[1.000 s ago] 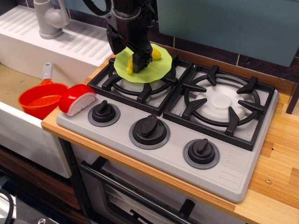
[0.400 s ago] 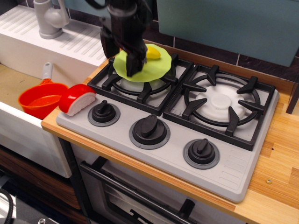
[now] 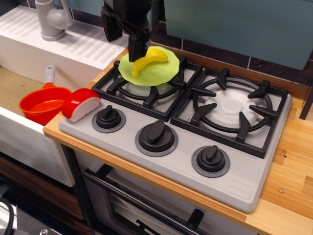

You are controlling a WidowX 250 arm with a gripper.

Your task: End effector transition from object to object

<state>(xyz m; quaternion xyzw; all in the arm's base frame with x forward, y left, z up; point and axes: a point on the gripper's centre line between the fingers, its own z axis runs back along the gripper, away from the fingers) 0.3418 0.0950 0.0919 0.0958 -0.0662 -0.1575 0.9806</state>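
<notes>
My end effector (image 3: 138, 50), a black gripper on a bulky black arm, hangs above the back left rim of a lime green plate (image 3: 164, 71) on the left burner. Its two fingers point down and are open. A yellow toy banana (image 3: 149, 59) lies free on the plate, just right of and below the fingertips, with nothing holding it. A red and white toy sushi piece (image 3: 80, 104) sits at the stove's front left corner.
The grey toy stove (image 3: 244, 176) has two black burner grates (image 3: 230, 107) and three black knobs (image 3: 156, 137). An orange pot (image 3: 44, 105) sits in the sink at left. A grey faucet (image 3: 51, 19) stands at the back left. A wooden counter (image 3: 293, 186) runs along the right.
The gripper has risen and moved slightly back-left. The banana, earlier between and under the fingers, now lies uncovered on the plate.
</notes>
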